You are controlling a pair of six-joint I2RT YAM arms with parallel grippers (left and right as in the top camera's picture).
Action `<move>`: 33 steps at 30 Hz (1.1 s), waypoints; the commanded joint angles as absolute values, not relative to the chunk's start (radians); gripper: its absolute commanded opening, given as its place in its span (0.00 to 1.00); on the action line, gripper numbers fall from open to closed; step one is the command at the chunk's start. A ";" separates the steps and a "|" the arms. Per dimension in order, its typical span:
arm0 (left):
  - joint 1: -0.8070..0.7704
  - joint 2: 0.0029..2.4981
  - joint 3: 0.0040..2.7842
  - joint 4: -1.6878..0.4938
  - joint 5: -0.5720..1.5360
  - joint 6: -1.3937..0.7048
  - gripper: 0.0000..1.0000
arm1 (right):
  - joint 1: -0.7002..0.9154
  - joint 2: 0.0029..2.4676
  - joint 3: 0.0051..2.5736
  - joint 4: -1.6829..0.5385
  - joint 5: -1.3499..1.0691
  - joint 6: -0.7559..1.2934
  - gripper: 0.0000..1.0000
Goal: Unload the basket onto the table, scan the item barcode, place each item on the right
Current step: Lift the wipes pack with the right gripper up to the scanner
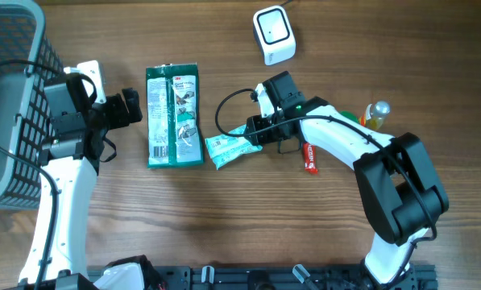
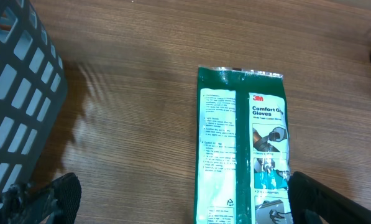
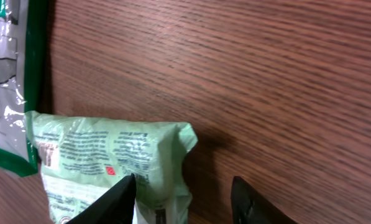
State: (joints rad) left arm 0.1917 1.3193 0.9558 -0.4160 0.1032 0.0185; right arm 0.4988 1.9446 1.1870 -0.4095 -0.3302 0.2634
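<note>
Left claw (image 1: 132, 106): jaws spread wide and holding nothing, just left of the glove pack (image 1: 173, 115); in its wrist view the two dark fingers (image 2: 48, 200) sit at the bottom corners.
Right claw (image 3: 182, 190): jaws partly apart with the right end of the small packet between them. One finger (image 3: 120, 200) overlaps the edge of the small packet (image 3: 110, 162), the other stands on the table beside it. No closed grip shows.
Small packet: pale green, lying flat on the table (image 1: 224, 234), its left end touching the lower right corner of the glove pack.
Glove pack: dark green, flat, printed side up, between the two claws.
Scanner (image 1: 274, 34): white, at the far edge of the table, well apart from the small packet.
Basket (image 1: 14, 97): grey mesh, at the left edge, beside the left arm.
Red tube (image 1: 309, 157): lies under the right arm.
</note>
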 commanded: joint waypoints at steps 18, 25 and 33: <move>0.196 1.322 0.963 -0.413 0.107 0.026 1.00 | 0.506 1.940 1.079 -0.278 -0.477 0.299 0.46; 0.196 1.322 0.963 -0.414 0.107 0.026 1.00 | 0.507 1.940 1.012 -0.233 -0.433 0.299 0.46; 0.196 1.322 0.963 -0.414 0.107 0.026 1.00 | 0.507 1.940 0.974 -0.173 -0.441 0.322 0.42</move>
State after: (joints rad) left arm 0.1917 1.3193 0.9558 -0.4160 0.1032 0.0185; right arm 0.4995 1.9202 1.0092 -0.1589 -0.4709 0.3130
